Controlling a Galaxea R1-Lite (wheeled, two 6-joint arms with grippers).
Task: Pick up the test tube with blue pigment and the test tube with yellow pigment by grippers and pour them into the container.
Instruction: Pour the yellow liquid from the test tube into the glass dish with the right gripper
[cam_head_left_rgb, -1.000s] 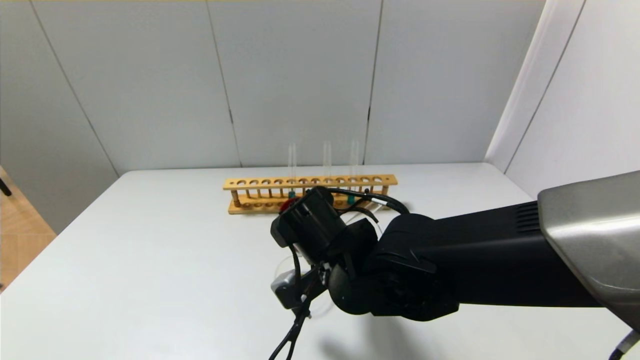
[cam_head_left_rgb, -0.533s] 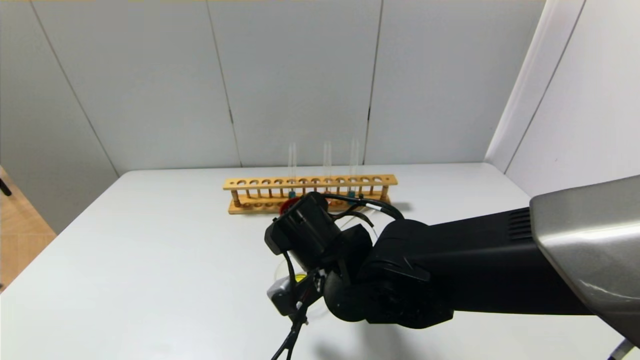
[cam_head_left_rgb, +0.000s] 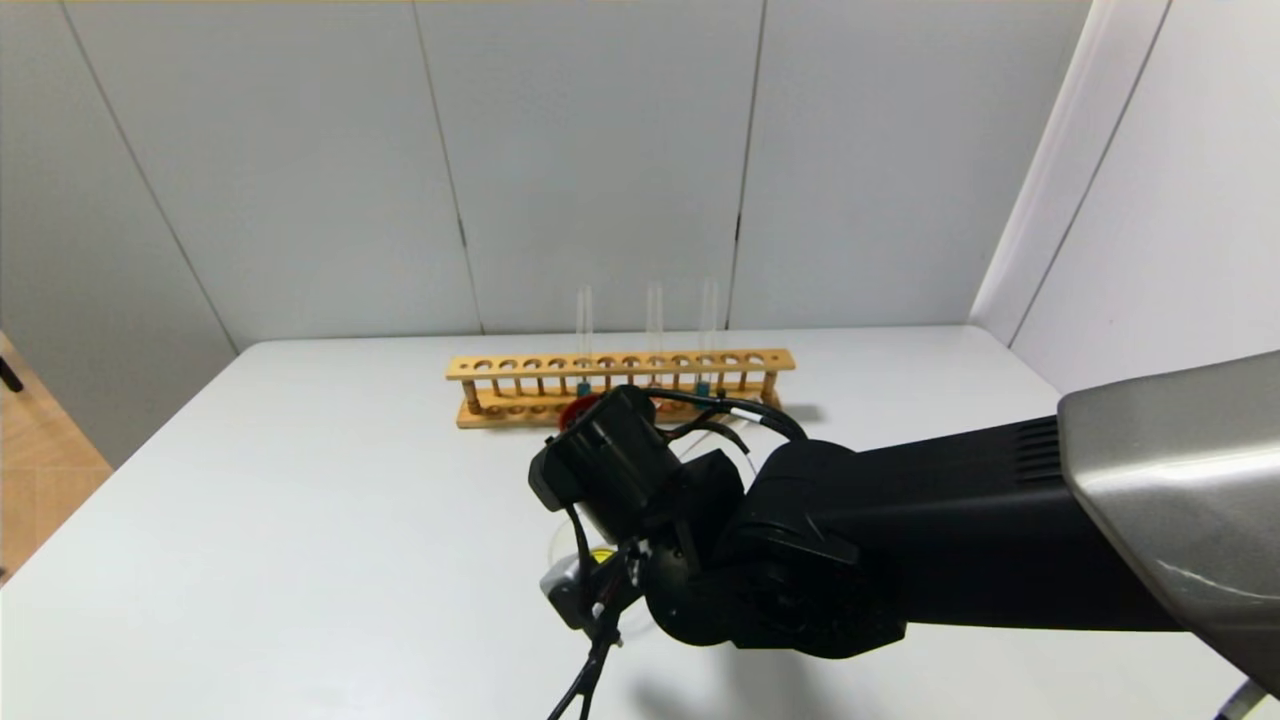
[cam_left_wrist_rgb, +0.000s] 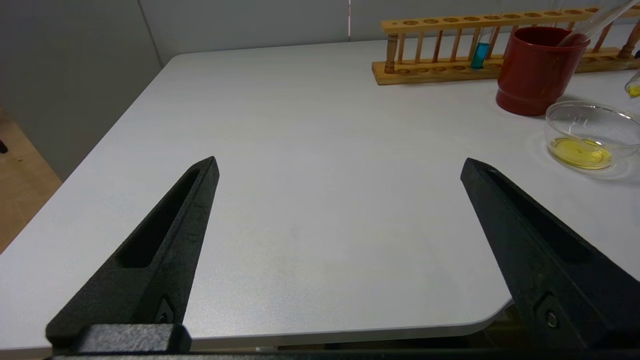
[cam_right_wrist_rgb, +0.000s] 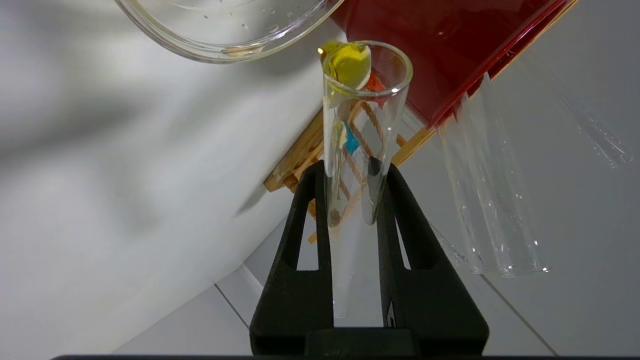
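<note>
My right gripper (cam_right_wrist_rgb: 350, 172) is shut on the yellow-pigment test tube (cam_right_wrist_rgb: 360, 125), which is tipped with its mouth by the rim of the container (cam_right_wrist_rgb: 225, 47). A yellow drop (cam_right_wrist_rgb: 347, 62) clings at the mouth. The clear glass container (cam_left_wrist_rgb: 590, 117) holds a pool of yellow liquid (cam_left_wrist_rgb: 580, 152). In the head view my right wrist (cam_head_left_rgb: 620, 480) covers most of the container (cam_head_left_rgb: 565, 540). The blue-pigment test tube (cam_left_wrist_rgb: 481, 54) stands in the wooden rack (cam_left_wrist_rgb: 430, 72). My left gripper (cam_left_wrist_rgb: 340, 165) is open and empty near the table's front left corner.
A dark-red cup (cam_left_wrist_rgb: 537, 70) stands between the rack and the container, with an empty tube (cam_left_wrist_rgb: 590, 30) leaning in it. The rack (cam_head_left_rgb: 620, 365) holds three upright tubes. The table's front edge (cam_left_wrist_rgb: 350, 332) lies close under my left gripper.
My right wrist has shifted a little left and lower over the container. Yellow liquid now shows in the container. The left arm has not moved.
</note>
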